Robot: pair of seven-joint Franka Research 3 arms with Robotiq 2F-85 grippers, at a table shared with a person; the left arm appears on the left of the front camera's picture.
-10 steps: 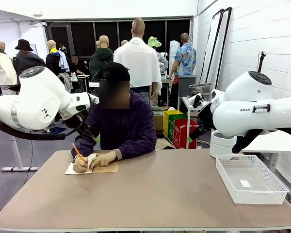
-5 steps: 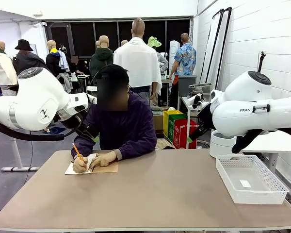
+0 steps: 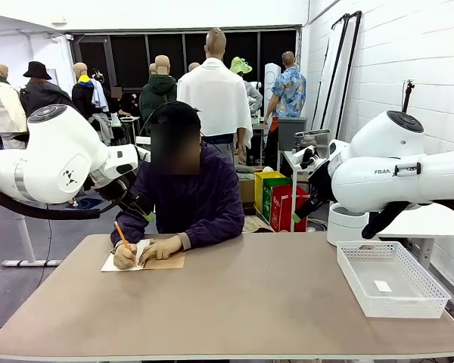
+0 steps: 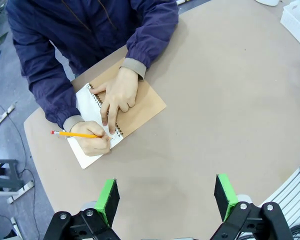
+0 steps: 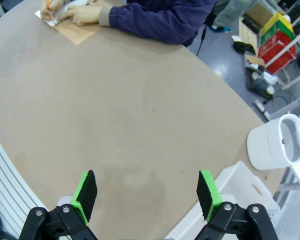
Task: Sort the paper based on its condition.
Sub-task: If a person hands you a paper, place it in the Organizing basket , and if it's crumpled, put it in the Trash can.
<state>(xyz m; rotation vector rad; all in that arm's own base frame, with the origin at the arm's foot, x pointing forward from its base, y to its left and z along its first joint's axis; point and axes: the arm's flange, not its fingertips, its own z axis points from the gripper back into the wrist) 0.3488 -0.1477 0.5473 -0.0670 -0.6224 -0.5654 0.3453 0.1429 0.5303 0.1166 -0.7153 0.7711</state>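
A person sits at the far side and writes with a yellow pencil point(image 4: 72, 134) on the white page point(image 4: 90, 107) of an open spiral notebook point(image 3: 142, 261) with a brown cover point(image 4: 142, 107). One hand presses on the spiral binding. The paper as loose sheets is out of view. My left gripper point(image 4: 166, 196) hangs open high above the table, with the notebook beyond its fingertips. My right gripper point(image 5: 146, 192) is open too, high over the table's near right part, with nothing between its green pads.
A white plastic basket point(image 3: 393, 280) stands at the table's right edge with a small white slip inside. A white cylindrical bin point(image 5: 277, 142) stands off the table beyond it. The tan tabletop point(image 3: 250, 302) stretches bare between notebook and basket.
The person's head has lowered slightly while the hands stay on the notebook. Neither arm has moved.
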